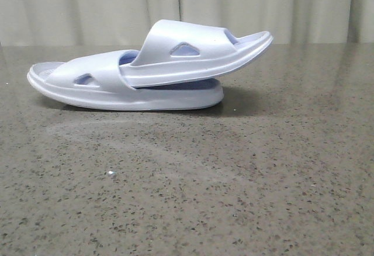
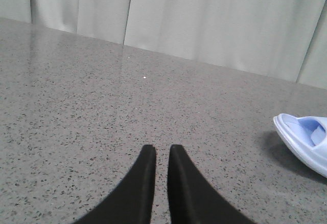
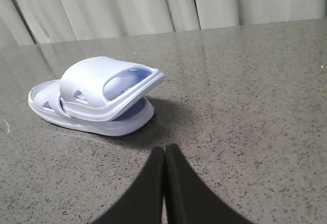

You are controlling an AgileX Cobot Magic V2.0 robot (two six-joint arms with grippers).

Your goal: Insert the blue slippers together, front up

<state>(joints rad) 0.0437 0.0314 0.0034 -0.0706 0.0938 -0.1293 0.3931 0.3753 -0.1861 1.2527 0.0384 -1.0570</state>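
Observation:
Two pale blue slippers lie on the table, one pushed into the other. The lower slipper [image 1: 87, 86] lies flat, one end pointing left. The upper slipper [image 1: 193, 51] has its end tucked under the lower one's strap, and its free end points right and is tilted up off the table. The nested pair shows in the right wrist view [image 3: 92, 81]. One end of the lower slipper shows in the left wrist view [image 2: 304, 139]. My left gripper [image 2: 162, 150] is empty and nearly shut, with a narrow slit between the fingers, over bare table away from the pair. My right gripper [image 3: 164, 149] is shut and empty, short of the pair. Neither gripper shows in the front view.
The speckled grey stone table [image 1: 234, 180] stretches around the slippers. A pale curtain [image 1: 175, 4] hangs behind its far edge. A small white speck [image 1: 110, 173] lies on the table in front of the pair.

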